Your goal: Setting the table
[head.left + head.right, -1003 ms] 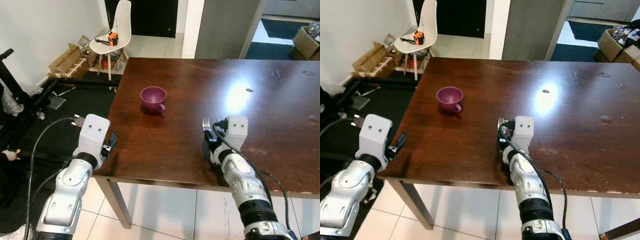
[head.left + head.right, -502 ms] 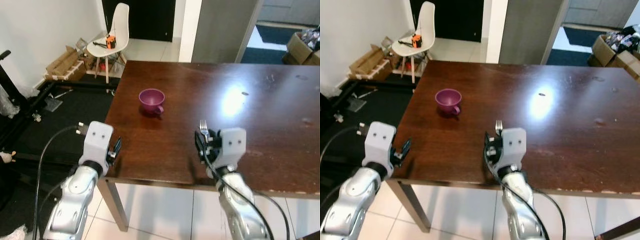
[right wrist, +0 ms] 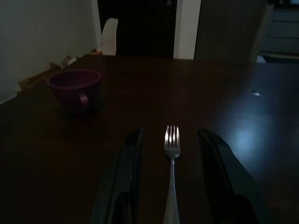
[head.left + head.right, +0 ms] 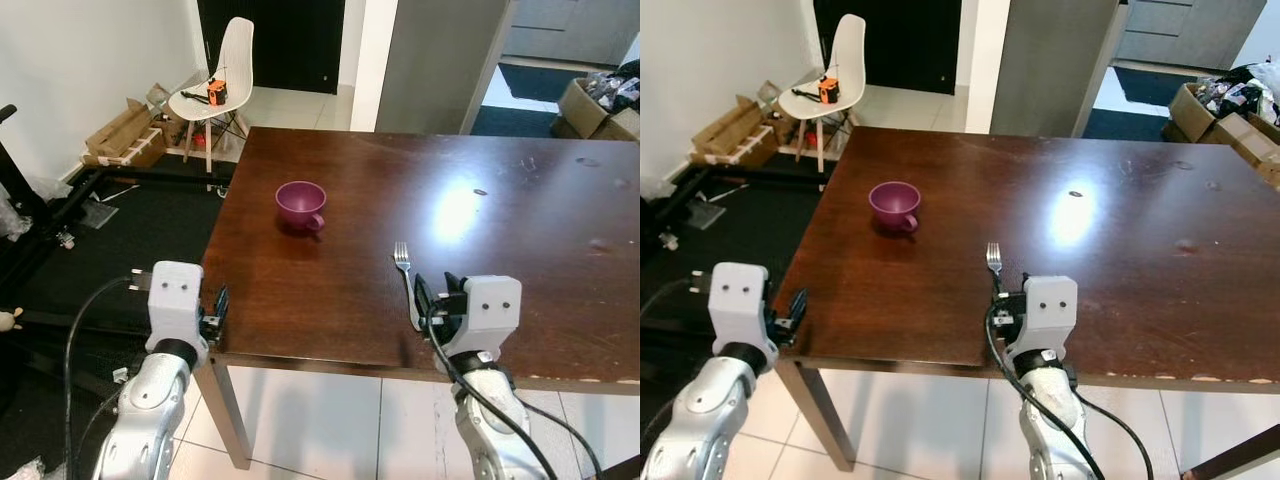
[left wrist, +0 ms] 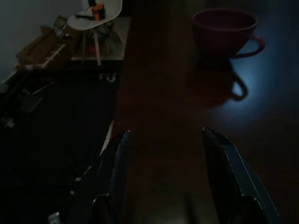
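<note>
Fork — flat on table, lying below parted fingers of right gripper, untouched; left gripper parted too.

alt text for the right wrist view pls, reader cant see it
A dim view along the open right gripper: a silver fork lies flat on the dark wooden table below, seen between the two black fingers, tines pointing away. A purple cup stands further back to one side, with a white chair beyond the table.
</note>
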Motion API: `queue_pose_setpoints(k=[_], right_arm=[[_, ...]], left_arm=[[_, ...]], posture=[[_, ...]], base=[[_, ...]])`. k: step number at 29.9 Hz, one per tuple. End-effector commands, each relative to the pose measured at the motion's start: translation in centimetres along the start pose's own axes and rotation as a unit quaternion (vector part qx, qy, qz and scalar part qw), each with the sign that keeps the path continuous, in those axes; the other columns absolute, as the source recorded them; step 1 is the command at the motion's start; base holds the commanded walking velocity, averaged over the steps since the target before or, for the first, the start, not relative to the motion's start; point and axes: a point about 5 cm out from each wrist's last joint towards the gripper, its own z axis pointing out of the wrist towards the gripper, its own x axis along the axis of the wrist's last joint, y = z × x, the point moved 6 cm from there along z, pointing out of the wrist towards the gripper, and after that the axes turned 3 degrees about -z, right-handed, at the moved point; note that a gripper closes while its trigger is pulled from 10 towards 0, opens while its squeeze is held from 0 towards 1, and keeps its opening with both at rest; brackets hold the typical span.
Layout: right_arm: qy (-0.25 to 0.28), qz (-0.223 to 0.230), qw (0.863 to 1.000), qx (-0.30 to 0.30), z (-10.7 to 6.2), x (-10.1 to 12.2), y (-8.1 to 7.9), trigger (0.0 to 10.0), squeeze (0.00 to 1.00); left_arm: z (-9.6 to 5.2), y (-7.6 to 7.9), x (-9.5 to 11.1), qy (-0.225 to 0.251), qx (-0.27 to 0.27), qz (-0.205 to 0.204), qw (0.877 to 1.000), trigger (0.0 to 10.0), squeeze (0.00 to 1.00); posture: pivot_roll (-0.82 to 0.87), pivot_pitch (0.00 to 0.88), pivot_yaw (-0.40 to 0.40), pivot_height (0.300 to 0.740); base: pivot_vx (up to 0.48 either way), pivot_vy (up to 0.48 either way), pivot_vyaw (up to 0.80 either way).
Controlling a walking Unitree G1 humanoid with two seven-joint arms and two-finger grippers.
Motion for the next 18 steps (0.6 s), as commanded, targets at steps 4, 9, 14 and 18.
queue_pose_setpoints(k=[4, 9, 14, 18], right_arm=[[-0.021, 0.004, 1.0, 0.005, 0.19, -1.0, -0.48, 10.0, 0.0], [-0.028, 0.007, 1.0, 0.008, 0.13, -1.32, -0.78, 10.0, 0.0], [-0.03, 0.007, 0.999, 0.009, 0.19, -1.44, -0.86, 10.0, 0.0], [-0.033, 0.008, 0.999, 0.008, 0.2, -1.65, -0.77, 10.0, 0.0]], left_arm=[[-0.01, 0.54, -0.26, -0.001, -0.001, -0.005, 1.0, 10.0, 0.0], [0.12, 0.8, -0.22, 0.003, -0.001, -0.004, 1.0, 10.0, 0.0], [0.18, 0.89, -0.15, 0.006, -0.001, -0.003, 1.0, 10.0, 0.0], [0.11, 0.83, -0.11, 0.007, -0.001, -0.003, 1.0, 10.0, 0.0]], posture=[[-0.06, 0.0, 0.052, 0.74], [-0.06, 0.0, 0.051, 0.74], [-0.06, 0.0, 0.05, 0.74], [-0.05, 0.0, 0.05, 0.74]], base=[[0.0, 0.0, 0.0], [0.0, 0.0, 0.0], [0.0, 0.0, 0.0], [-0.196, 0.0, 0.0]])
